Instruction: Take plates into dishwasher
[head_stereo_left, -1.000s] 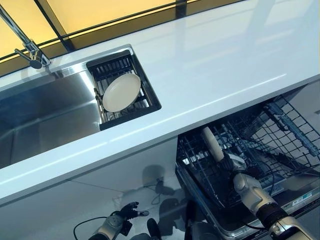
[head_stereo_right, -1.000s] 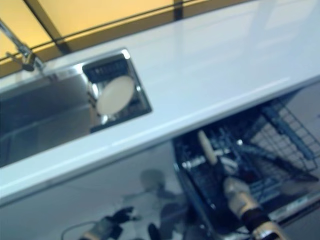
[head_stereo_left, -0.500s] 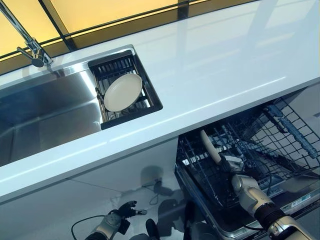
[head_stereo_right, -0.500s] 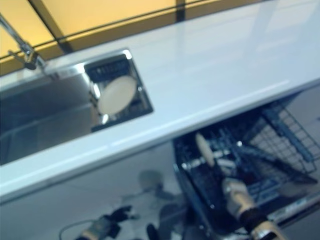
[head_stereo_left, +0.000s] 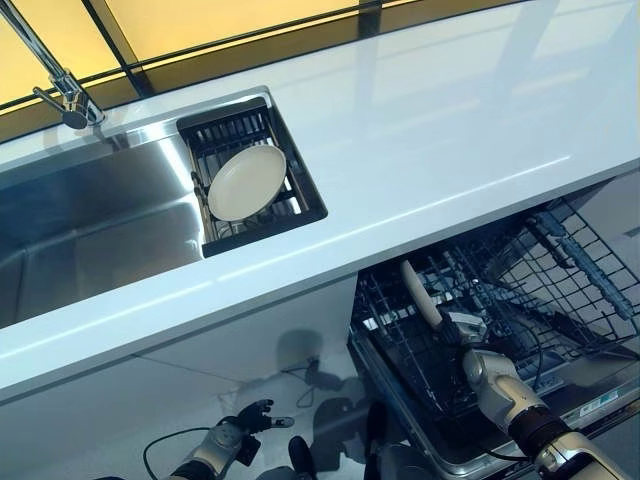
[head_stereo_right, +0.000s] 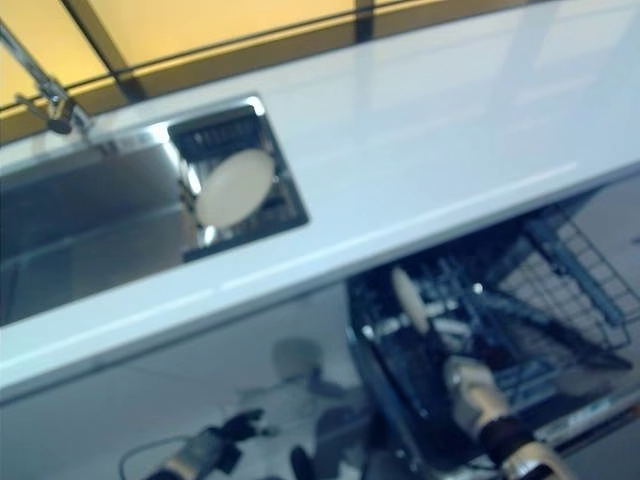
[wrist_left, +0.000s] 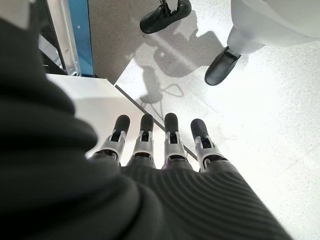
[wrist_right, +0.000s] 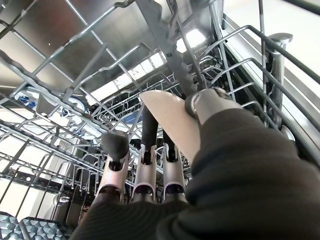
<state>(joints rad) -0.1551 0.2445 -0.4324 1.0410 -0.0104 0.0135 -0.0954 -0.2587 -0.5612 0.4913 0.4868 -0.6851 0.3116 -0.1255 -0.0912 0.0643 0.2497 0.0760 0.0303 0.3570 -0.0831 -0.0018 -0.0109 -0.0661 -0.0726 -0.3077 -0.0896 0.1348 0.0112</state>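
Right wrist view: right hand (wrist_right: 165, 165) pinching plate (wrist_right: 172, 120) upright in dishwasher rack (wrist_right: 60, 125).

No text, label or number can be read anywhere. A small pale sticker (head_stereo_left: 604, 400) sits on the front rim of the dishwasher (head_stereo_left: 470, 455), near its right corner (there is dark print on it, but too small to make out). The countertop (head_stereo_left: 420, 140) and the sink (head_stereo_left: 90, 235) carry no lettering.
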